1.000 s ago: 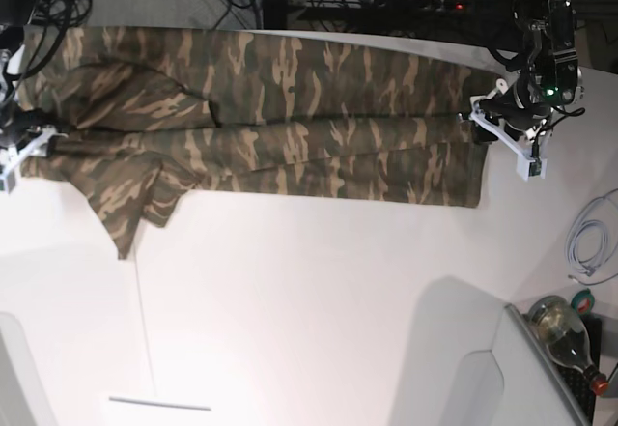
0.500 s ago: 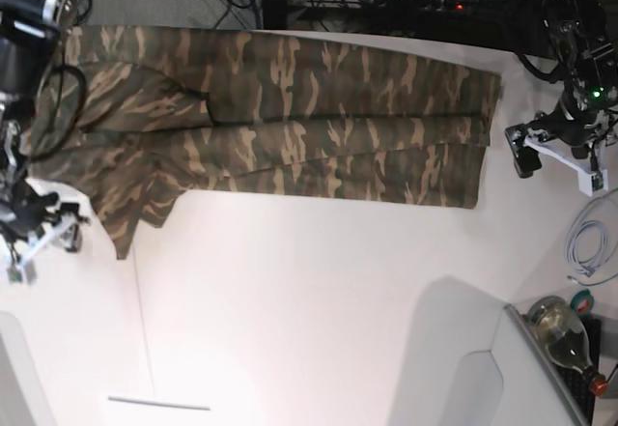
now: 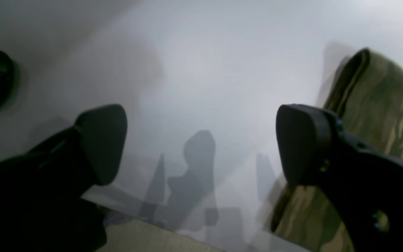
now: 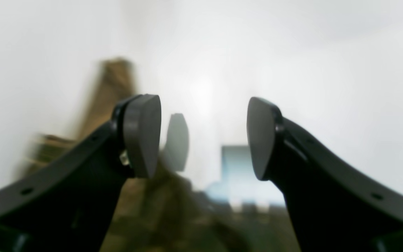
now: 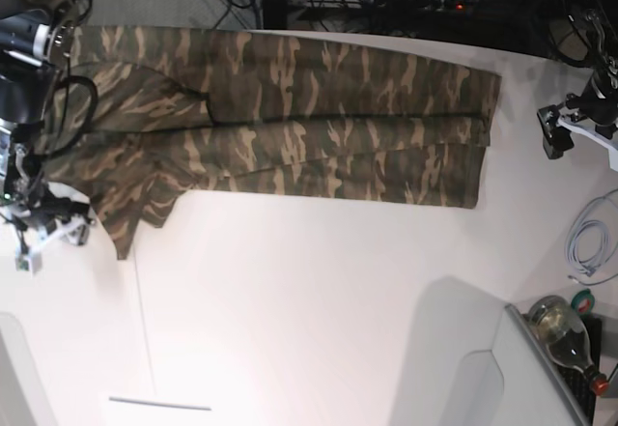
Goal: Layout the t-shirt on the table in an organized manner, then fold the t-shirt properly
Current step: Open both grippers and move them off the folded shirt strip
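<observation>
The camouflage t-shirt lies along the far side of the white table, folded lengthwise into a long band, with a sleeve flap hanging toward the near left. My left gripper hovers to the right of the shirt's hem, apart from it. In the left wrist view the left gripper is open over bare table with the t-shirt's edge beside its right finger. My right gripper hangs just left of the sleeve flap. In the right wrist view the right gripper is open and empty, with the t-shirt blurred behind its left finger.
A glass bottle and a coiled grey cable sit at the right edge. A grey panel rises at the near right. Cables and a power strip lie beyond the far edge. A thin seam line runs down the tabletop.
Both grippers have let go of the shirt's ends and pulled away from it: the left one to the right past the hem, the right one toward the near left. The shirt stays flat.
</observation>
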